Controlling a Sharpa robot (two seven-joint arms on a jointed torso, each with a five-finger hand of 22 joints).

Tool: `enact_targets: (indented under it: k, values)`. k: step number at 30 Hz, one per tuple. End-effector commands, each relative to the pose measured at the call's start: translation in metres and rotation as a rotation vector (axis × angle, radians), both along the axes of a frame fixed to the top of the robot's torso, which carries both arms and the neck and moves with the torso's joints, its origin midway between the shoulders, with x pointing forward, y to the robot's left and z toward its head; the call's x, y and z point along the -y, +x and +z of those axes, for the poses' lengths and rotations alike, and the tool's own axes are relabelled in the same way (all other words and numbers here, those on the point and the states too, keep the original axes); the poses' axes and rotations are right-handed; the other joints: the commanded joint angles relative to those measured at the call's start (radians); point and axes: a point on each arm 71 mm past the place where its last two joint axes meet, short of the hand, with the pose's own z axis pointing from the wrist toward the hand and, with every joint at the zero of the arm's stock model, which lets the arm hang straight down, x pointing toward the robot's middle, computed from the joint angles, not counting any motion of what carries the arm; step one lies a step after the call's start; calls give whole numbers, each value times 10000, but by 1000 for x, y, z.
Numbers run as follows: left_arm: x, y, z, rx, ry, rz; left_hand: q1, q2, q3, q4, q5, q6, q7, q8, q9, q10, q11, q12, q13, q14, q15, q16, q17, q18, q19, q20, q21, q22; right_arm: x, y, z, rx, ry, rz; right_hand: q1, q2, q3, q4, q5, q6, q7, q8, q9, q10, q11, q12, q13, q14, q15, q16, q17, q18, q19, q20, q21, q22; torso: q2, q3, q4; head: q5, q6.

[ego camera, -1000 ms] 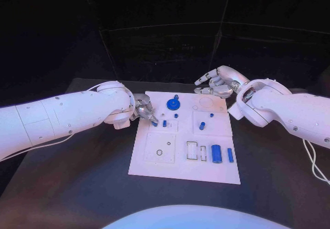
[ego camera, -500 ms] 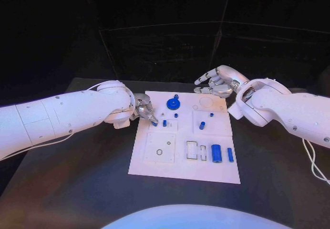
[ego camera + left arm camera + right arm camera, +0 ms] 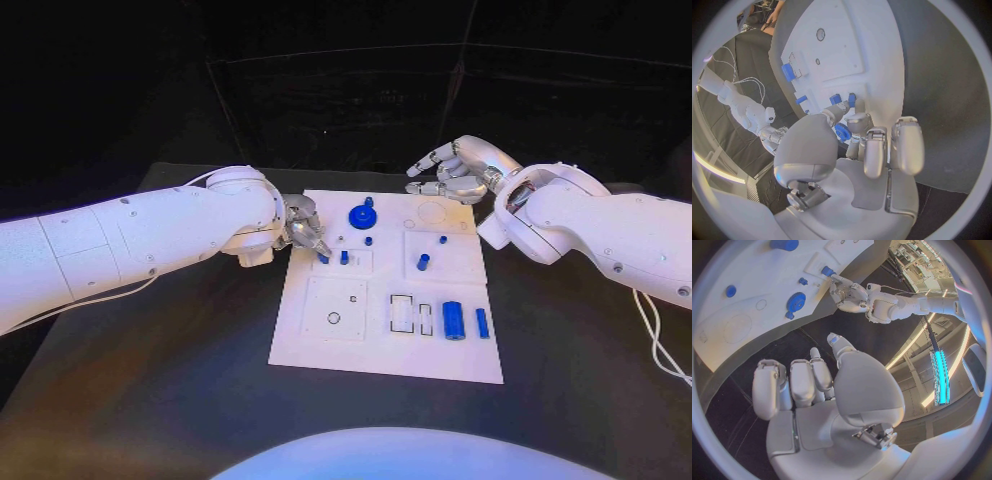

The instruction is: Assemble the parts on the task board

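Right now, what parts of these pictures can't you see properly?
- Head view: whether the left hand holds a part; its fingers cover that spot on the task board.
- Left wrist view: the blue piece is half hidden behind the fingers.
- Head view: the tiny blue peg is too small to tell its shape.

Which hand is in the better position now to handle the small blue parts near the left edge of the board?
Probably the left. The left hand sits at the board's left edge, fingertips by a small blue part. The right hand hovers off the far edge, fingers apart, holding nothing.
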Motion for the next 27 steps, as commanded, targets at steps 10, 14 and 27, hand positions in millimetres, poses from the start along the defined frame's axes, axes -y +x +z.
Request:
enact_targets:
  k: [10,14,27]
  values:
    - [4,-1,-5,-264,143,-158,-516,-65,749,-674,-23,124,-199,79,98,109,-141,88,63,1021,-132,31,2634,-46,184,-118,66,73,-1,0,2,63,73,42,0,67,6,40,43,-28,-3,45,-11,-44,-21,-4,-7,80,-3,-14,2,-3,-73,-23,-34,-13,-4,-3,5,-29,-24]
    - [4,0,-5,-213,121,-109,-600,-78,611,-589,-29,165,-220,84,119,119,-158,98,74,1021,-150,31,2634,-54,197,-137,88,110,-1,0,2,69,76,41,0,67,6,40,43,-28,-3,45,-11,-44,-21,-4,-7,80,-3,-14,2,-3,-73,-23,-34,-13,-3,-3,7,-38,-26]
    - [3,2,-5,-213,141,59,-1110,-84,-336,-46,-55,320,-252,83,211,139,-187,114,68,1021,-176,31,2634,-74,228,-169,140,206,0,0,2,85,86,26,10,65,-2,43,44,-32,-4,48,-12,-65,-22,-27,-38,76,-5,-25,-25,1,-79,-24,-43,-32,2,-4,7,-55,-41]
